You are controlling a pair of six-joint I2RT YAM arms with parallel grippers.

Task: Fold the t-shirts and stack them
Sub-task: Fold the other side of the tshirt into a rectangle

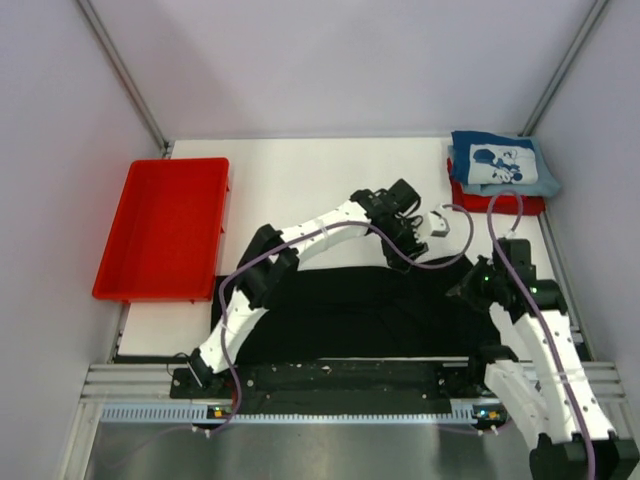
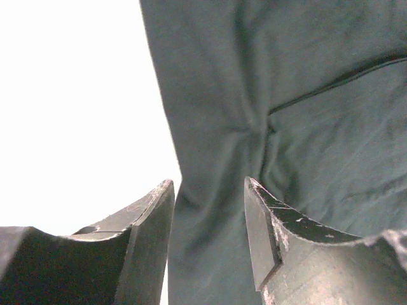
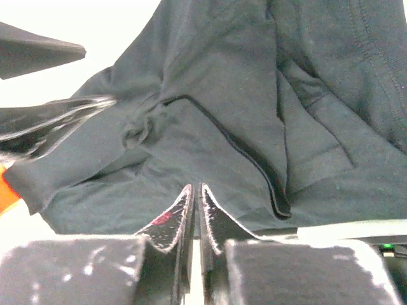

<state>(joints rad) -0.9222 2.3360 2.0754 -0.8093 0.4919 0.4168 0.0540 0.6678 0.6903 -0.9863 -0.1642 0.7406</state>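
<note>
Top external view: a large black cotton t-shirt [image 1: 350,310] lay spread across the near half of the white table [image 1: 300,180]. A folded blue t-shirt with white cartoon print [image 1: 500,165] sat on a folded red t-shirt [image 1: 497,204] in the far right corner. A red plastic tray [image 1: 165,228] stood far left. The left gripper [image 1: 424,234] reached to the black shirt's far edge, and the right gripper [image 1: 470,290] was at its right side.

Left wrist view: the left gripper [image 2: 208,216] stood parted, with the shirt's edge running between its fingers.

Right wrist view: the right gripper [image 3: 194,202] was pressed closed over the shirt's hem. Whether it pinched cloth was unclear.
</note>
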